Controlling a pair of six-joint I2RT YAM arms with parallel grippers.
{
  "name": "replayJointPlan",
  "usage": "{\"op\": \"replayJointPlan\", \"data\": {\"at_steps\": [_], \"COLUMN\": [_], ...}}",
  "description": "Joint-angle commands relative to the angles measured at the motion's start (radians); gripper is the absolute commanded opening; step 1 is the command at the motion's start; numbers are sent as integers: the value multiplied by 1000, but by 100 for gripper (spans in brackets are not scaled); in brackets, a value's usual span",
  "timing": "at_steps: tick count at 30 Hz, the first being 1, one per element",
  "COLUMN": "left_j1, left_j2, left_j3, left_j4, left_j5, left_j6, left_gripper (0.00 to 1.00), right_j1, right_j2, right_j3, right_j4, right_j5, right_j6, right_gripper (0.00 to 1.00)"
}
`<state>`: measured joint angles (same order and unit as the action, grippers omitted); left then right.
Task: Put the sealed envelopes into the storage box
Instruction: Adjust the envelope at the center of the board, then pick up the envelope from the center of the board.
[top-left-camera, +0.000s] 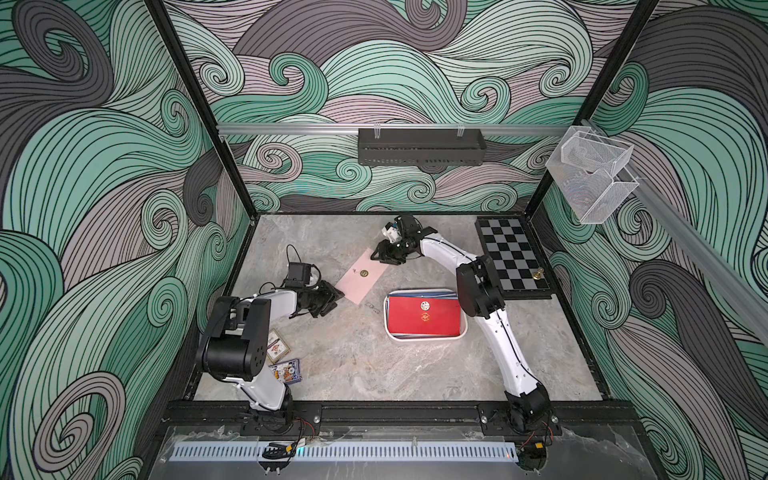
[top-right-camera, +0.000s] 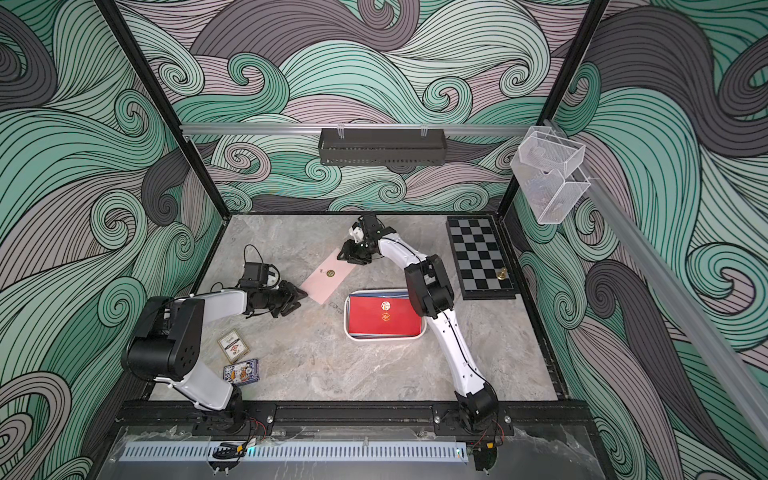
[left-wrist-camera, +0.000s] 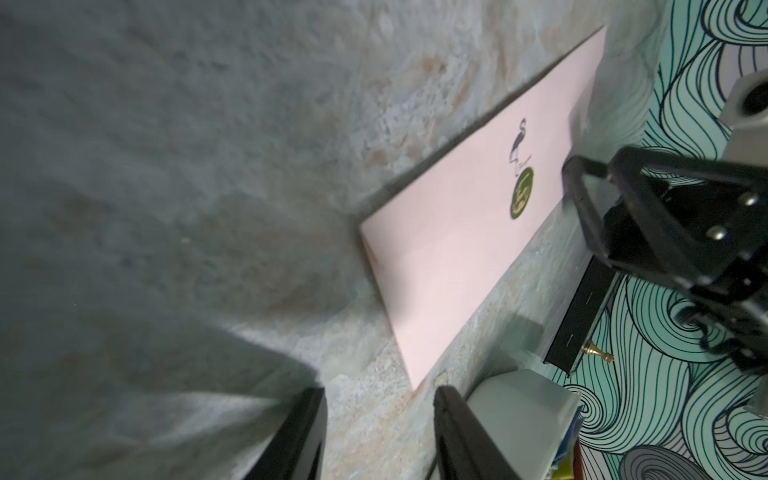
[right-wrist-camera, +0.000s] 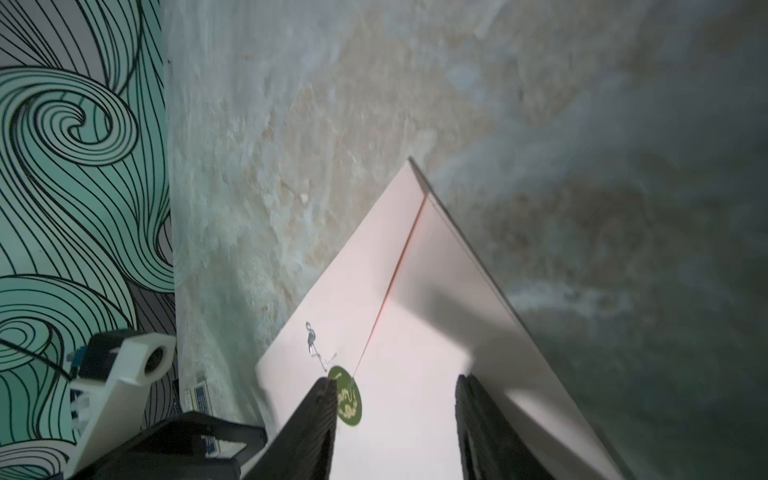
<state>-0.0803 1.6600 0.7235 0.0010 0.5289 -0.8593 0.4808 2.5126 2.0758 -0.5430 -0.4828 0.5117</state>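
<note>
Pink envelope (right-wrist-camera: 415, 353) under spread right fingers (right-wrist-camera: 311, 428); left fingers (left-wrist-camera: 299, 436) near.

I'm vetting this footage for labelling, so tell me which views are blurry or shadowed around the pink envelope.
In both top views: sharp, evenly lit; the pink envelope reads clearly. Left wrist view: the table close to the camera is smeared and shadowed, the left gripper soft. Right wrist view: a dark shadow crosses the envelope, and the table beyond it blurs.
</note>
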Motion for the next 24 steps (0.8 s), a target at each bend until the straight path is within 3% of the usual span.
{"op": "replayJointPlan", "data": {"at_steps": [1,6,11,15,24], "left_j1": [-16,-15,-13,-12,-12], "left_j2": [91,139,116,118,190], "left_j3": [27,97,151,191,262], "left_j4": [-25,-78,-196,-241,-243], "left_j5": [-28,-59,-149,-205,-177], "left_j6": [-8,30,122,163,169], "left_gripper": [47,47,47,47,47], "right_j1": [37,51,-3,-66,-110], "right_j2": [-96,-254,-317,-296,-123], "right_j3": [-182,-358,-376,-355,-186], "right_j4": [-23,63,68,65,27], "right_j5": [16,-43,-55,-42,8], "right_j6": [-26,-50,-80,-75,-63], "right_gripper": [51,53,54,54,54]}}
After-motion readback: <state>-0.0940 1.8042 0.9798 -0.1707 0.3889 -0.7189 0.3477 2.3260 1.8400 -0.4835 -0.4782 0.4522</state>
